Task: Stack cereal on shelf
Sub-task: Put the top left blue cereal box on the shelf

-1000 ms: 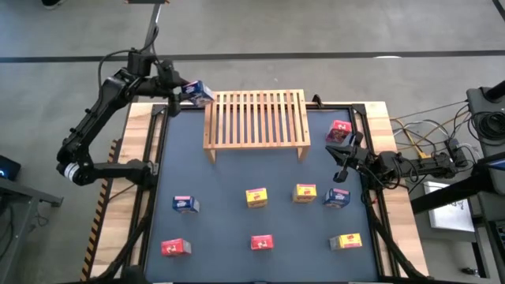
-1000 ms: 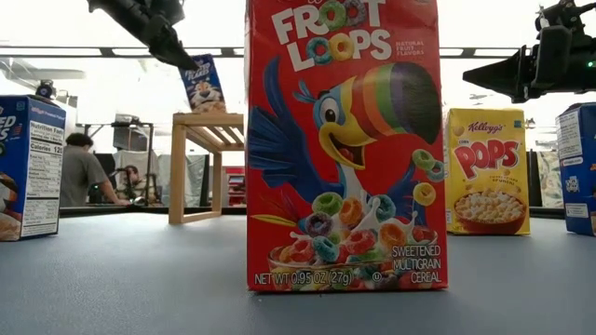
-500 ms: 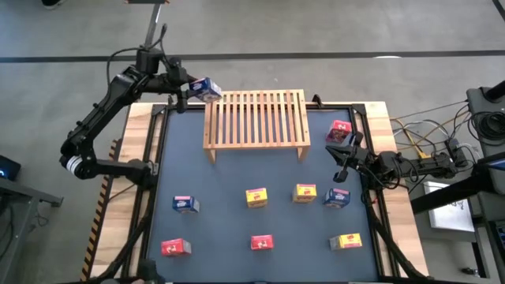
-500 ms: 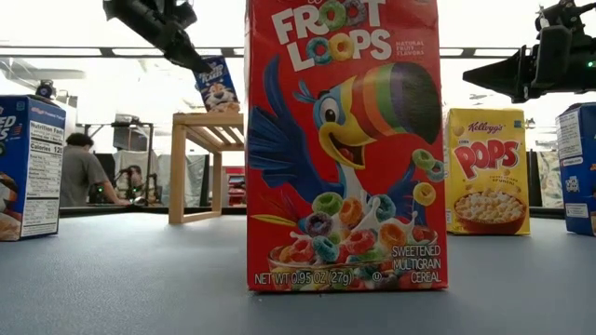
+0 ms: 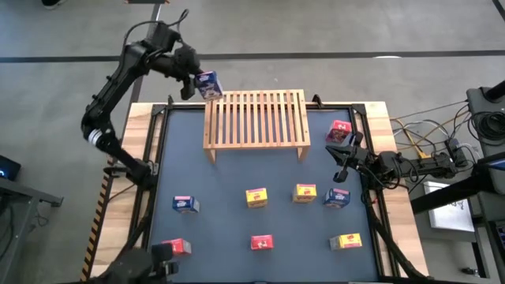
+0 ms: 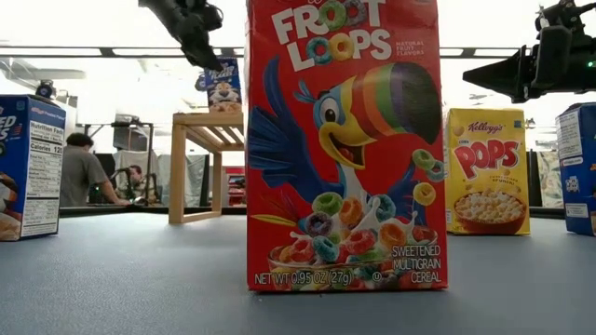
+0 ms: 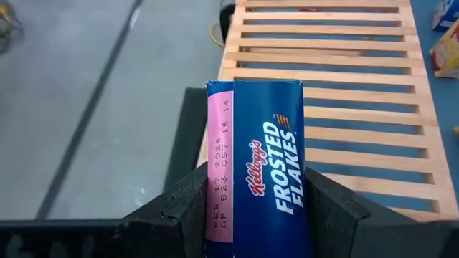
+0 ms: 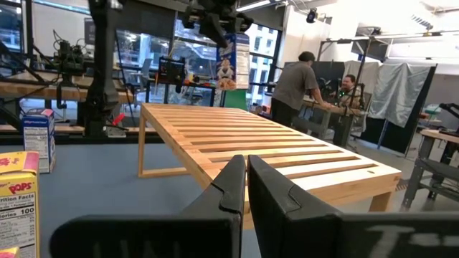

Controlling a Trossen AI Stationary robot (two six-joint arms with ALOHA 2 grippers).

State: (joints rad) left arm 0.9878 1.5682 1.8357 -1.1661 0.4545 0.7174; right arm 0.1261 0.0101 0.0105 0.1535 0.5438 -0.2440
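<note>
My left gripper is shut on a blue Frosted Flakes cereal box, held in the air by the far left corner of the wooden slatted shelf. The low view shows this box upright, just above the level of the shelf top. Several other cereal boxes stand on the blue mat: a red one to the right of the shelf, and blue, yellow and red ones nearer. My right gripper waits shut at the table's right side. My left gripper pinches the blue box between its two fingers, on two opposite faces near the box's upper end. The fingers slant down from the far left. The box hangs below them, upright and lifted clear of shelf and table.
A red Froot Loops box stands close before the low camera and hides the middle of the table. Behind it stand a yellow Pops box and a blue box. People work in the room beyond the table.
My left gripper has carried the blue box toward the table's right, from beyond the far left corner to the shelf's far left corner. The box has come from tilted to nearly upright. The grip has stayed shut on it.
</note>
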